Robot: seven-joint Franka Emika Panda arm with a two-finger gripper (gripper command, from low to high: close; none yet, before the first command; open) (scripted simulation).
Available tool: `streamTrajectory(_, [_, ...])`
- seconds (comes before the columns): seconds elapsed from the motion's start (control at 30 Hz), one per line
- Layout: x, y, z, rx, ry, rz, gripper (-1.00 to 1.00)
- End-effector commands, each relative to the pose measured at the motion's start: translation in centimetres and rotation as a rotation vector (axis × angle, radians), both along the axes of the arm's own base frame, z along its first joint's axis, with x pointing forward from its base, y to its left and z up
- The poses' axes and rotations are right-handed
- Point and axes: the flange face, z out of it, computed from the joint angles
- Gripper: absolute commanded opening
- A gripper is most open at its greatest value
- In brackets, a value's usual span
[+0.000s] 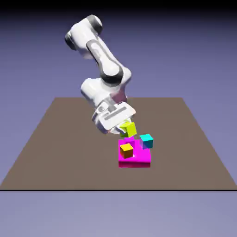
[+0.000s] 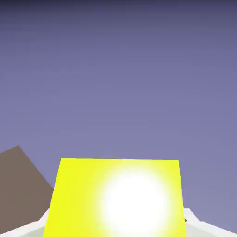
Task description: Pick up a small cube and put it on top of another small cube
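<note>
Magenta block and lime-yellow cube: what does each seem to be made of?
Magenta block: perhaps glossy plastic, given its even colour and pale sheen. Lime-yellow cube: smooth, shiny, possibly plastic; a white glare spot shows in the hand view.

A glossy white robot arm (image 1: 109,60) with smooth, plastic-looking shells and satin dark-grey joint bands reaches from upper left to center in the exterior view. Below center, the magenta block (image 1: 134,163) looks smooth and plastic-like; the brown tabletop (image 1: 69,152) appears matt. At bottom center of the hand view, the lime-yellow cube (image 2: 78,199) shows a smooth, glossy face with a white highlight.
</note>
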Motion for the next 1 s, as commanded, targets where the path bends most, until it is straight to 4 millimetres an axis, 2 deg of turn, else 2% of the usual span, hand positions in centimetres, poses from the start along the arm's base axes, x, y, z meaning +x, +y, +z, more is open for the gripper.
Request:
streamTrajectory(0.0, [-0.6, 0.7, 0.2, -0.002, 0.005, -0.002, -1.0])
streamTrajectory(0.23, [-5.0, 5.2, 0.4, -0.033, 0.052, -0.019, -1.0])
streamTrajectory(0.47, [-10.1, 8.0, -0.7, -0.105, 0.11, -0.049, -1.0])
streamTrajectory(0.63, [-13.8, 9.0, -2.2, -0.179, 0.154, -0.082, -1.0])
streamTrajectory(0.83, [-17.9, 8.8, -4.2, -0.284, 0.201, -0.135, -1.0])
streamTrajectory(0.97, [-17.6, 9.0, -4.0, -0.282, 0.177, -0.145, -1.0])
